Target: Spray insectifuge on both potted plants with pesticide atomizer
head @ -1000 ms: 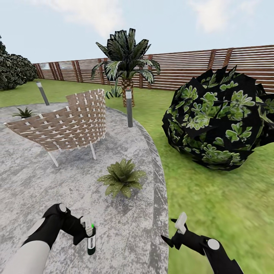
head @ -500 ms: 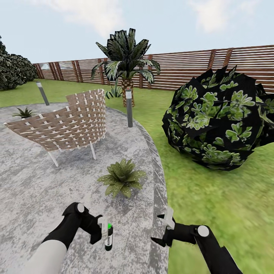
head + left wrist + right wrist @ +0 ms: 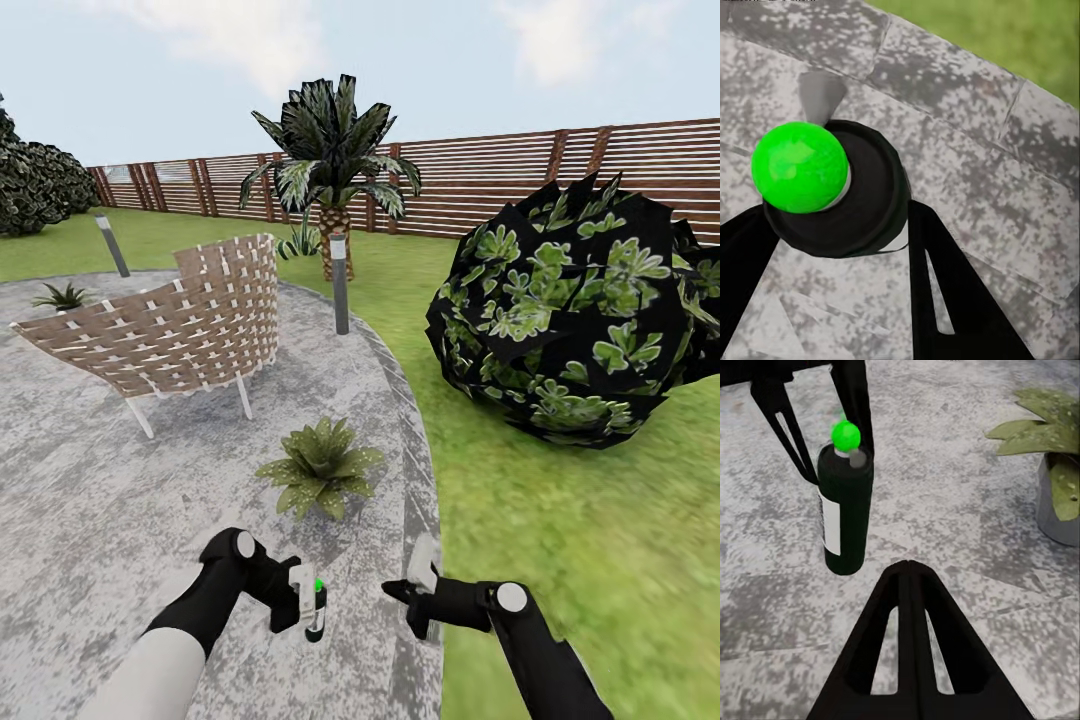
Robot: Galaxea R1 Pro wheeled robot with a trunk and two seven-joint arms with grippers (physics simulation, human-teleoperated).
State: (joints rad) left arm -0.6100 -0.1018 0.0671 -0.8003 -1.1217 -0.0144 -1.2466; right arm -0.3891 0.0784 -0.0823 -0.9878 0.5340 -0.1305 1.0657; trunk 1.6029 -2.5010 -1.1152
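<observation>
Head view looks down over the patio (image 3: 100,500); wrist views sit close — both share the atomizer (image 3: 844,510).

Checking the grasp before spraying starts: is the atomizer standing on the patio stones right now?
No, the pesticide atomizer hangs above the patio, shut in the left claw.

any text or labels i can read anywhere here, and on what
No readable text anywhere.
The pesticide atomizer, held in the left gripper, has a white label seen edge-on in the right wrist view: nothing on it can be read.
The fence, woven chair and lamp posts carry no signs.
</observation>
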